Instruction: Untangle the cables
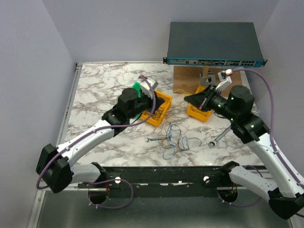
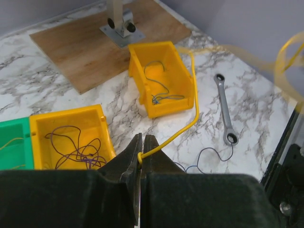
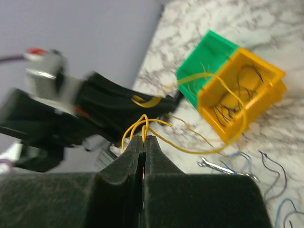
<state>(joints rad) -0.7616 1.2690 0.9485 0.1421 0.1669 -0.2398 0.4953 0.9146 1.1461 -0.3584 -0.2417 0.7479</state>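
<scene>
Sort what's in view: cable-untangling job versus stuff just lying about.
Job:
- yellow cable, pinched in left claw and right claw
- loose cables on the table
- yellow bins and green bin, holding cables

Lying about:
- wrench
- network switch
- wooden board

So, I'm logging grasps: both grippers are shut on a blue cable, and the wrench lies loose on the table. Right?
The colour is wrong: the cable is yellow, not blue. The wrist views show the left gripper and the right gripper each shut on yellow cable. The wrench does lie loose on the table.
</scene>
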